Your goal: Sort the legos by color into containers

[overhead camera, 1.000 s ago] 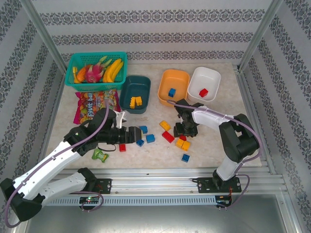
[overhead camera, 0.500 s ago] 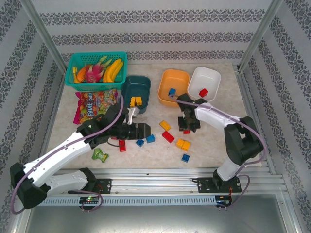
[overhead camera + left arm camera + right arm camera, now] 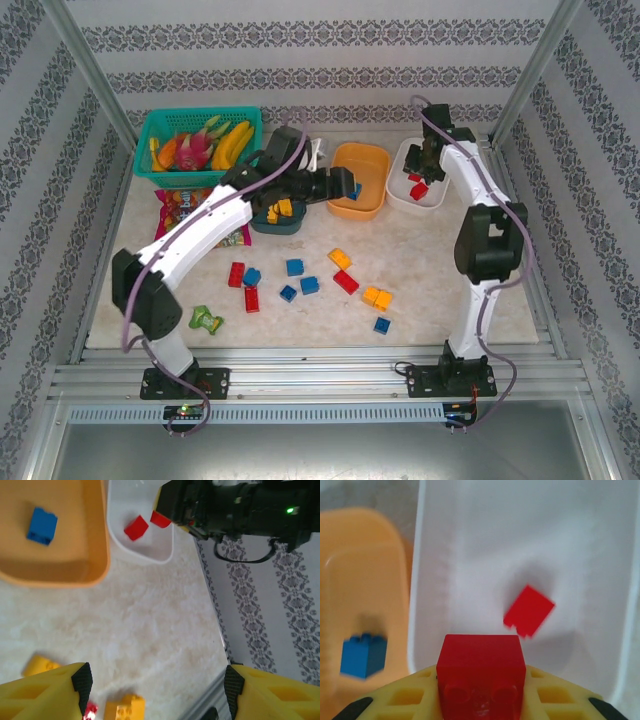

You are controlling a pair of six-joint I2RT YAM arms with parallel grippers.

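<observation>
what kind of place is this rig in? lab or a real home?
Probably a lab test cell, not a home: aluminium frame posts stand around patterned wall panels, the left arm and right arm are bolted to a slotted rail, and the props look staged: legos, a basket of fruit.

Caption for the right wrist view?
Right gripper holding a red lego above the white tub, which already holds another red lego.

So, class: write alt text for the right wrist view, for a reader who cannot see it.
The right pincer holds a red brick over the white tub, where a second red brick lies. At left, a blue brick sits in the orange tub.
</observation>
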